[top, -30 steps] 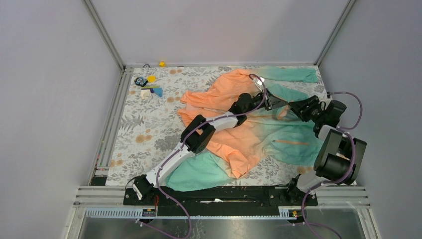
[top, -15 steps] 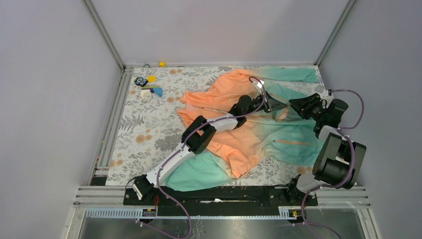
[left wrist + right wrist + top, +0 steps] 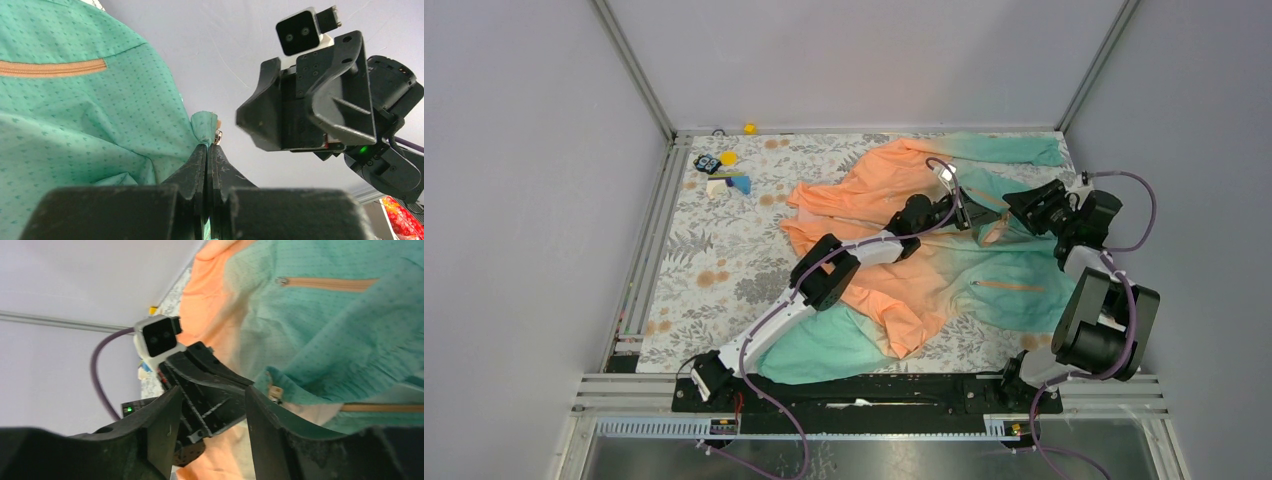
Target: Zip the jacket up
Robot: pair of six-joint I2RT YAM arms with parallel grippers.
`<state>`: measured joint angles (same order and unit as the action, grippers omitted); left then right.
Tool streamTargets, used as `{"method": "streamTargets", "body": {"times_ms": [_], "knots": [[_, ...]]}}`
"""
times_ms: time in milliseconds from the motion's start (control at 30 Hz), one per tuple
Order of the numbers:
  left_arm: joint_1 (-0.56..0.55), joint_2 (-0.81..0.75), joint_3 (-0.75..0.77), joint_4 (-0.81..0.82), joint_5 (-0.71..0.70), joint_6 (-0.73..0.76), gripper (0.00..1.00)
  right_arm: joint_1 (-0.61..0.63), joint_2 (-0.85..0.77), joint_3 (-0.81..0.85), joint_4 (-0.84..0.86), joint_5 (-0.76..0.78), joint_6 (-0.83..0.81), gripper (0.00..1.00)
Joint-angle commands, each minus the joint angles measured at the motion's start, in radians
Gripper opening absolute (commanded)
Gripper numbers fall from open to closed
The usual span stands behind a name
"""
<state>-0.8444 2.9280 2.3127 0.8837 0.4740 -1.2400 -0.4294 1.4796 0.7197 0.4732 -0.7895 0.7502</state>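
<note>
The jacket [image 3: 894,250] lies spread on the table, orange at the far left and mint-teal at the right and near side. My left gripper [image 3: 973,214] is shut on a teal edge corner of the jacket [image 3: 90,125], lifted off the table, with a small metal zipper piece [image 3: 218,135] at its fingertips [image 3: 199,156]. My right gripper [image 3: 1022,208] is open and empty, facing the left gripper from the right, a short way apart. In the right wrist view its fingers [image 3: 162,427] frame the left gripper [image 3: 210,395] and the held corner [image 3: 274,390].
Small toys [image 3: 722,172] lie at the far left of the floral tablecloth [image 3: 714,260]. A yellow object [image 3: 749,128] sits at the back edge. Grey walls and metal frame posts [image 3: 632,70] enclose the table. An orange pocket zipper [image 3: 1009,286] shows on the teal part.
My left gripper has moved the held jacket corner a little down, showing its orange underside. My right gripper has moved up a little and stays open.
</note>
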Motion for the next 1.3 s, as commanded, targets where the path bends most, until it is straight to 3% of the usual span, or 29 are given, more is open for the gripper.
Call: {"method": "streamTargets", "body": {"times_ms": [0,167,333,500,1267], "knots": [[0.003,-0.009,0.028,0.057,-0.010,-0.004,0.00,0.001,-0.015,0.024,-0.129,0.038,-0.137,0.59],[0.011,-0.019,0.013,0.077,-0.002,-0.016,0.00,0.001,-0.022,0.022,-0.165,0.080,-0.194,0.69],[0.019,-0.023,-0.004,0.113,0.002,-0.047,0.00,0.001,-0.001,0.020,-0.159,0.084,-0.195,0.68],[0.019,-0.024,-0.006,0.117,0.003,-0.050,0.00,0.001,0.029,0.005,-0.057,-0.013,-0.112,0.63],[0.016,-0.002,0.031,0.090,-0.001,-0.045,0.00,0.016,0.051,-0.009,0.030,-0.070,-0.037,0.57]]}}
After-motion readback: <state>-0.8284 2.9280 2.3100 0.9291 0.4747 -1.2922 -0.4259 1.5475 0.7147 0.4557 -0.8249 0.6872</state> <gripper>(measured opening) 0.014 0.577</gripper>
